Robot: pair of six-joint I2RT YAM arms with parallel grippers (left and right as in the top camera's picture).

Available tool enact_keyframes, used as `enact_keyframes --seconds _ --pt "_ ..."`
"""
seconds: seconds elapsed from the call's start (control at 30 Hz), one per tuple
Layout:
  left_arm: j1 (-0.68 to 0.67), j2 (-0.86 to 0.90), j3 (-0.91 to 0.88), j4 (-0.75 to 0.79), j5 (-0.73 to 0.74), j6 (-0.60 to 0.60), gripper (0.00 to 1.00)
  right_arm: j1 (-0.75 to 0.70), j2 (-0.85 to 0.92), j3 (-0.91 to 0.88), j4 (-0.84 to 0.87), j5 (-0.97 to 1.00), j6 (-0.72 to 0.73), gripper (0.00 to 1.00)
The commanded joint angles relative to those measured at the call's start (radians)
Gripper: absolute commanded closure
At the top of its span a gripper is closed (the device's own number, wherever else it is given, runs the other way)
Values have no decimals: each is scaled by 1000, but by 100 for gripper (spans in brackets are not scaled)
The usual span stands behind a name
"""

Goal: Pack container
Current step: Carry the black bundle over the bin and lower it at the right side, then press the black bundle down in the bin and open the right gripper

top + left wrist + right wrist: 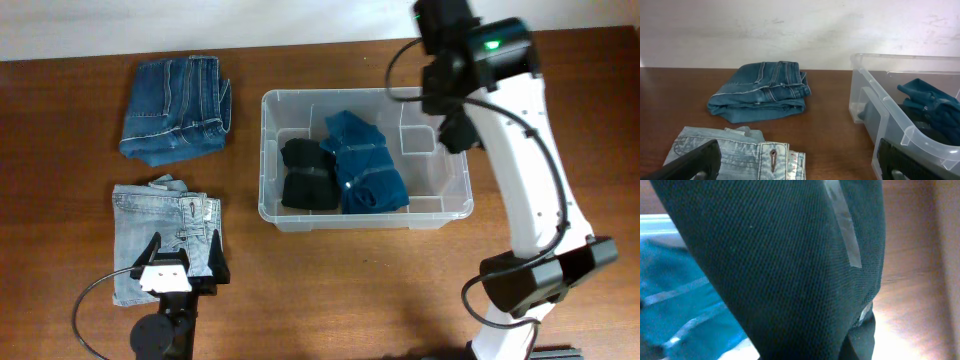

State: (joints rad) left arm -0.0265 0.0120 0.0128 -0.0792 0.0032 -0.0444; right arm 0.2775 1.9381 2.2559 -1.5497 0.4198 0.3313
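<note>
Black fingers point(695, 162) of the left jaws stand wide apart at the bottom corners of the left wrist view, with nothing between them. They hang low over the pale folded jeans point(165, 215) at the near left of the table point(330, 290). The right jaws I cannot judge. The right arm point(520, 130) hangs over the right end of the container point(266, 150), and its own camera is filled by a dark mesh surface point(790, 255) that hides the fingertips.

The container sits mid-table, right of both pairs of jeans. It holds a black garment point(307, 175) and a teal-blue one point(365, 165), side by side and touching. Packing looks partly done: two pieces are in, while the pale jeans and the darker blue jeans point(175, 95) at the far left are not.

Only the overhead view shows the black garment plainly. Both the left wrist view and the overhead view show the gap between the left jaws. The right wrist view adds just teal cloth and bare wood.
</note>
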Motion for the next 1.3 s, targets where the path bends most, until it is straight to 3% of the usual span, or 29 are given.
enact_keyframes --seconds 0.0,0.37,1.13,1.17,1.2,1.27 --pt "-3 -6 -4 -4 0 19 1 42 -10 -89 68 -47 53 96" --pt "-3 -6 -4 -4 0 19 1 57 33 -334 224 -140 114 96" --pt "-3 -6 -4 -4 0 19 1 56 91 -519 328 -92 149 95" --pt "-3 -6 -4 -4 0 19 1 56 94 -519 330 -95 149 90" --pt "-3 -6 -4 -4 0 19 1 56 98 -519 331 -95 149 78" --pt "-3 -6 -4 -4 0 19 1 56 101 -519 332 -95 149 77"
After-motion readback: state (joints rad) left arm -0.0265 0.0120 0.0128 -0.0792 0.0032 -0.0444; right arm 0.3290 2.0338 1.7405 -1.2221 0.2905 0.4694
